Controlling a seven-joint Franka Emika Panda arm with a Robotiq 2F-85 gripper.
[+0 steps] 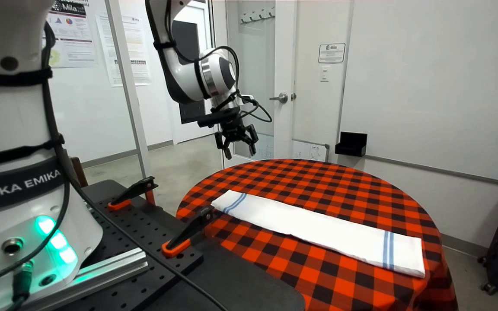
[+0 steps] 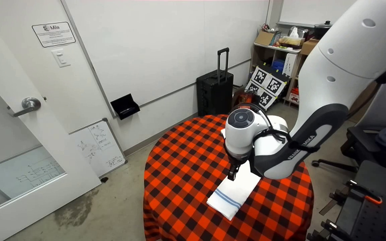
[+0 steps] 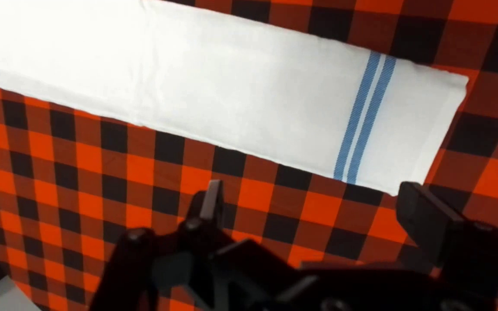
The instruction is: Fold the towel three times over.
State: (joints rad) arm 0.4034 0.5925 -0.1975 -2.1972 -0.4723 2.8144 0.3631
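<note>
Towel [image 1: 316, 226], long narrow white cloth w/ blue stripes nr both ends, lies stretched out on red-and-black checked tablecloth [image 1: 318, 181]. Lengthwise fold maybe done, can't tell; crosswise folds prob. all left. Black two-finger gripper [image 1: 240, 151] hangs above, fingers spread, holding nothing.

I log: red-and-black checked tablecloth [image 2: 186, 167] | black suitcase [image 2: 214, 95], upright, handle [image 2: 223, 51] raised | tag-printed board [image 2: 265, 87], tilted, near it | black holder [image 1: 351, 147] at wall whiteboard's [image 1: 430, 86] lower corner | small scribbled-on whiteboard [image 2: 101, 147] beside door [image 2: 59, 144] | grey chair [image 2: 385, 93], only partly in my view
</note>
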